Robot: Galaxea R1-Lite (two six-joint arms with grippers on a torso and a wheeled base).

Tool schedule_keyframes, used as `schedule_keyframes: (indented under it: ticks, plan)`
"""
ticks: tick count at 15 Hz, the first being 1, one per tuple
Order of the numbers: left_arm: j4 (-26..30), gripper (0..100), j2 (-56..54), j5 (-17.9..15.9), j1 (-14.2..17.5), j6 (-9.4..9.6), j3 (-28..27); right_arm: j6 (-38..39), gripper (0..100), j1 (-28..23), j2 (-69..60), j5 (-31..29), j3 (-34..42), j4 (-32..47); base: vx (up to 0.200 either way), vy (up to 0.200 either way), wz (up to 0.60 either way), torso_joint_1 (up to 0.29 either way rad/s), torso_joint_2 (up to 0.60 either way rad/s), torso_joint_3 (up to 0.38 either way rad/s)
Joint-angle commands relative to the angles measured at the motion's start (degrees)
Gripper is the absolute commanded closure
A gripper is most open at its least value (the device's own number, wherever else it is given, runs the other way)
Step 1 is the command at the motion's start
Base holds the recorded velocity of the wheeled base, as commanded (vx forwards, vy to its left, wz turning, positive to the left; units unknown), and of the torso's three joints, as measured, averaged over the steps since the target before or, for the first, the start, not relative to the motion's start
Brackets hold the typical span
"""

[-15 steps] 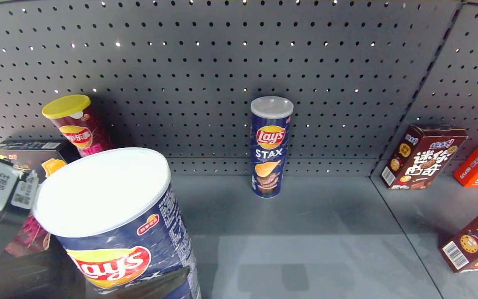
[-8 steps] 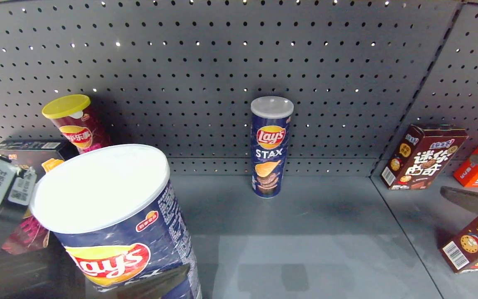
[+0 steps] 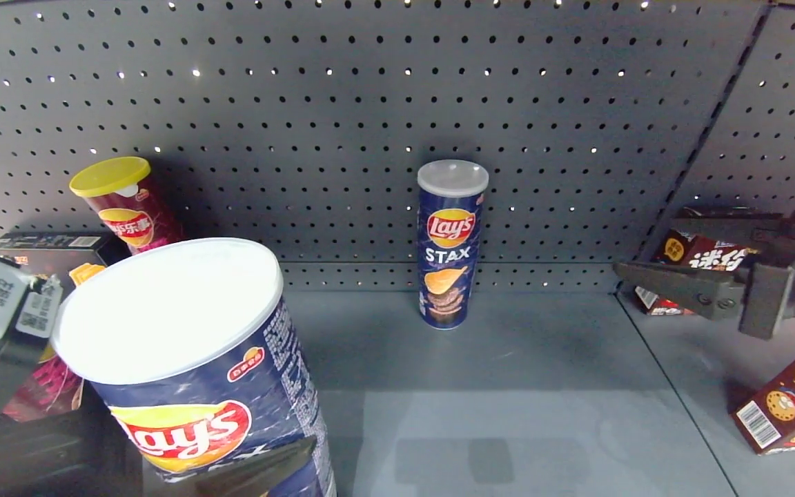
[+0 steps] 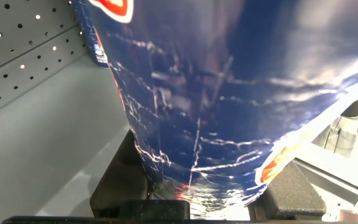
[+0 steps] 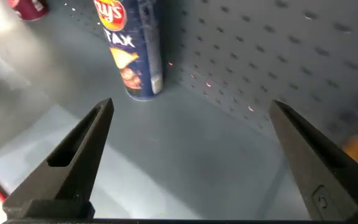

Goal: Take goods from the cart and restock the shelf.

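I've got the left gripper [image 4: 207, 208] clamped low on the blue chip can [image 3: 190, 359], upright at the shelf's [image 3: 508, 386] front left, ready to join the matching can [image 3: 451, 241] by the back panel, while the right gripper [image 5: 185, 158] hangs spread wide with nothing in it

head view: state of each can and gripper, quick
held can, lid on, gripped by left gripper
middle can, upright on shelf, lid on
red can, yellow lid on
right gripper, open, empty
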Motion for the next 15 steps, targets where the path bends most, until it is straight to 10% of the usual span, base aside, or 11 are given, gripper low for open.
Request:
schedule_keyframes:
  ticks: [1,15]
  plan:
    - [0.0,100,0.0,0.0,0.0,0.00,0.1,-0.1,0,2.6,7.0,0.1,-0.9,-2.3,0.000,0.000,0.00,0.000,0.00,0.000]
    - [0.2,100,0.1,0.1,0.0,-0.09,0.1,0.6,0,7.1,16.6,0.4,-1.5,-12.1,0.000,0.000,0.00,0.000,0.00,0.000]
